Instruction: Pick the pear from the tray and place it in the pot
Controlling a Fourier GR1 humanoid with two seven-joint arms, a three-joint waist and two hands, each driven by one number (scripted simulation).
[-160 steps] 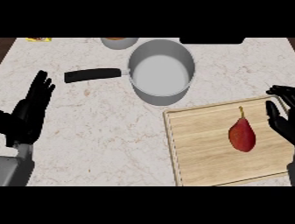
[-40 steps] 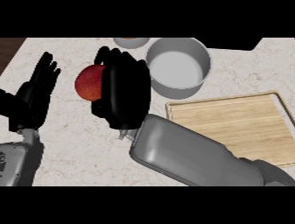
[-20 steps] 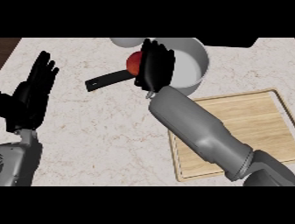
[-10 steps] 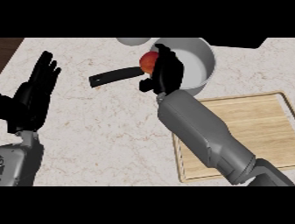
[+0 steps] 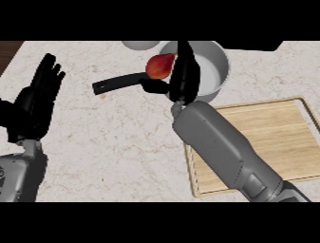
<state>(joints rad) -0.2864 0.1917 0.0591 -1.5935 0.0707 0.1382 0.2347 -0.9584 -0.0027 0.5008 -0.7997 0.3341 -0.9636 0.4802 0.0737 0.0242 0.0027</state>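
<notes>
Counter [image 5: 106, 142]: pear [image 5: 159, 66] left of right hand [image 5: 183, 76] fingers

Pale wooden tray [image 5: 281, 137] – grained, matt – on speckled marble-like counter [image 5: 113, 137]; pot [image 5: 215, 64] smooth grey metal.

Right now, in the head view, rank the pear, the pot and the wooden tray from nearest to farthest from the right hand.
1. pear: against the right hand, on its left side.
2. pot: just behind and right of the hand, at the counter's far side.
3. wooden tray: farthest, lower right, under the forearm.
</notes>
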